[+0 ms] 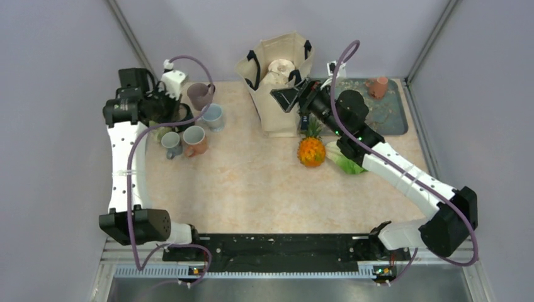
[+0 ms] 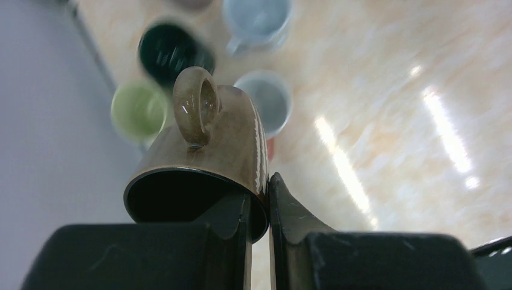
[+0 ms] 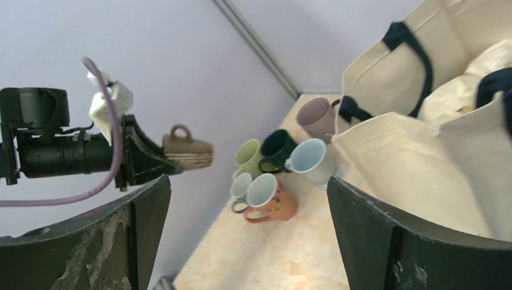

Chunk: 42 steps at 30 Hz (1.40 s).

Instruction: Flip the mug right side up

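Left claw (image 2: 259, 188): nearly closed, pinching the rim wall of the brown mug (image 2: 229, 139). One finger is inside the mouth, the other on the outside wall. Mug is off the counter (image 1: 252, 182), in the air. It's roughly on its side, with the mouth toward the claw and the handle uppermost. Not right side up yet.

Below and just past the held mug, a cluster of mugs stands mouth-up at the rear left of the counter:
- green mug (image 3: 249, 156)
- dark green mug (image 3: 278, 148)
- light blue mug (image 3: 308, 158)
- small grey mug (image 3: 241, 187)
- terracotta mug (image 3: 268, 196), touching the grey one
- mauve mug (image 3: 315, 115), rearmost, nearest the bag

Right claw (image 3: 248, 180): fingers spread wide, nothing in them. It hangs in front of the canvas tote bag (image 1: 280, 75), pointed left toward the mug cluster and well apart from it.

Further out:
- The tote stands upright at rear centre, with pale contents showing in its mouth.
- A pineapple (image 1: 312, 150) lies in front of the tote.
- A leafy green vegetable (image 1: 345, 160) sits just right of the pineapple, partly under the right arm.
- A dark tray (image 1: 390, 119) is at rear right with a small reddish object (image 1: 378, 87) on it. Can't tell what the object is.
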### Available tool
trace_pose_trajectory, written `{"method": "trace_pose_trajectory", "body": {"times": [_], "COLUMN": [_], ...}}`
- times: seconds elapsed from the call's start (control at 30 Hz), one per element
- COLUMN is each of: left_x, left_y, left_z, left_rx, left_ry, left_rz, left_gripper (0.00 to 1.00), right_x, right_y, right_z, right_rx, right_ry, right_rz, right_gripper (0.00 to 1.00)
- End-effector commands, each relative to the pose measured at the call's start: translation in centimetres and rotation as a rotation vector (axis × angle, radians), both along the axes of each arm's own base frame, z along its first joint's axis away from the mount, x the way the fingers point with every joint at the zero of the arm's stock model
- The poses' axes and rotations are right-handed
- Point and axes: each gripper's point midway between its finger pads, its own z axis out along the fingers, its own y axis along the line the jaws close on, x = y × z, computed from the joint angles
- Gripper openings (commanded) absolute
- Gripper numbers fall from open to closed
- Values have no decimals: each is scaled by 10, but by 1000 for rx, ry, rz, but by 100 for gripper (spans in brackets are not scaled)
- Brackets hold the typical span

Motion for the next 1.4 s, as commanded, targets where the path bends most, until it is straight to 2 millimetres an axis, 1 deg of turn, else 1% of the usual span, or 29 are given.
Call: {"method": "trace_pose_trajectory", "body": {"times": [0.0, 0.03, 0.07, 0.17, 0.27, 0.37, 0.43, 0.57, 0.73, 0.83, 0.93, 1.0, 1.07, 1.13, 1.23, 1.27, 1.33, 1.37], "left_x": [-53, -62, -68, -81, -84, -78, -72, -64, -60, -58, -58, -60, -63, -65, -64, -63, -58, -54], "left_y": [84, 99, 111, 137, 158, 173, 176, 176, 176, 176, 178, 174, 170, 167, 156, 152, 144, 142], "left_z": [-46, -62, -75, -108, -141, -167, -183, -204, -233, -247, -256, -260, -261, -257, -238, -229, -211, -201], "left_rx": [237, 236, 238, 248, 245, 254, 241, 208, 192, 189, 200, 188, 176, 166, 119, 104, 71, 57], "left_ry": [202, 262, 305, 440, 537, 592, 614, 645, 672, 669, 659, 665, 675, 677, 641, 619, 576, 552], "left_rz": [91, 122, 143, 198, 246, 287, 288, 267, 245, 231, 236, 219, 202, 196, 178, 171, 154, 147], "left_gripper": [0, 0, 0, 0, 0, 0, 0, 0, 0, 0, 0, 0, 12, 25, 41, 44, 50, 51], "right_x": [-3, -4, -2, 0, 2, 4, 6, 14, 29, 37, 40, 43, 49, 64, 87, 95, 112, 121], "right_y": [-31, -33, -36, -38, -37, -37, -39, -47, -68, -79, -85, -90, -99, -123, -161, -174, -201, -215], "right_z": [17, 16, 15, 10, 8, 6, 3, -7, -23, -31, -38, -42, -48, -59, -77, -80, -93, -97], "right_rx": [-148, -161, -169, -209, -228, -236, -246, -279, -310, -308, -307, -315, -333, -351, -358, -360, -358, -328], "right_ry": [-112, -117, -118, -120, -119, -118, -117, -103, -61, -34, -16, -9, 7, 52, 135, 152, 205, 232], "right_rz": [-113, -116, -135, -147, -145, -149, -163, -212, -280, -306, -318, -332, -367, -455, -571, -616, -717, -766], "right_gripper": [99, 99, 99, 99, 99, 99, 99, 99, 99, 99, 99, 99, 99, 99, 99, 99, 99, 99]}}
